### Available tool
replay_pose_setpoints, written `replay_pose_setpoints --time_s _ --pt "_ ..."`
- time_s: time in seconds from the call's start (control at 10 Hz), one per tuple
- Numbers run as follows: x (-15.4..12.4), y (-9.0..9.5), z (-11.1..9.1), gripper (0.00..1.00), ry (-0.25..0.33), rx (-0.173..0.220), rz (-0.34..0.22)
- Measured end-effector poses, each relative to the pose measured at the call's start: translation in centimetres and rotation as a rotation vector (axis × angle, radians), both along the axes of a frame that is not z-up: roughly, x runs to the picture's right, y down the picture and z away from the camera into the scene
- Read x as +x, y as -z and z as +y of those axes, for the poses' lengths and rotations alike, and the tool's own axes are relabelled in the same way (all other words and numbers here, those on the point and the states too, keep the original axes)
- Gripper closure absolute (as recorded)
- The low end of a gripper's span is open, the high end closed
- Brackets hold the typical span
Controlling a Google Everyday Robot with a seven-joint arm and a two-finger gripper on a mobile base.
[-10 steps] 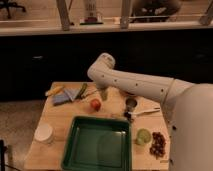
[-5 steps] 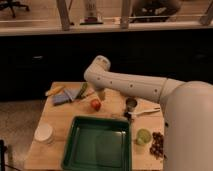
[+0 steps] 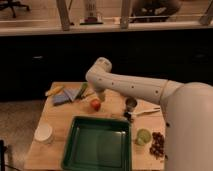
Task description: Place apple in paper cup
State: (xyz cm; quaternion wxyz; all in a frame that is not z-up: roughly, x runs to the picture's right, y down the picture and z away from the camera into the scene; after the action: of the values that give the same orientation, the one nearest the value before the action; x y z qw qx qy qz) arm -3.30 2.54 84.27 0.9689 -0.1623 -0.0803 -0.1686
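Observation:
The apple (image 3: 95,104) is small, round and red-orange, and sits on the wooden table (image 3: 60,117) just behind the green tray. The paper cup (image 3: 44,133) is short, wide and white, and stands upright near the table's front left corner, well apart from the apple. My white arm reaches in from the right and bends down at its elbow (image 3: 100,67). The gripper (image 3: 99,95) hangs just above the apple and slightly to its right.
A green tray (image 3: 75,150) fills the front middle. A shiny metal cup (image 3: 131,103), a light-green cup (image 3: 143,136) and dark red grapes (image 3: 158,144) stand at the right. A banana (image 3: 52,91) and blue-grey packets (image 3: 65,96) lie at the back left.
The arm's elbow has swung a little left and the gripper has come down closer to the apple. The apple and the cup have not moved.

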Motion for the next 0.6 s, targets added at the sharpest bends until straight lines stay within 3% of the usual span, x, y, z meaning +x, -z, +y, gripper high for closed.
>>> replay_pose_setpoints --time_s 0.6 --pt "-0.5 -0.38 1.25 0.2 0.003 -0.065 -0.072"
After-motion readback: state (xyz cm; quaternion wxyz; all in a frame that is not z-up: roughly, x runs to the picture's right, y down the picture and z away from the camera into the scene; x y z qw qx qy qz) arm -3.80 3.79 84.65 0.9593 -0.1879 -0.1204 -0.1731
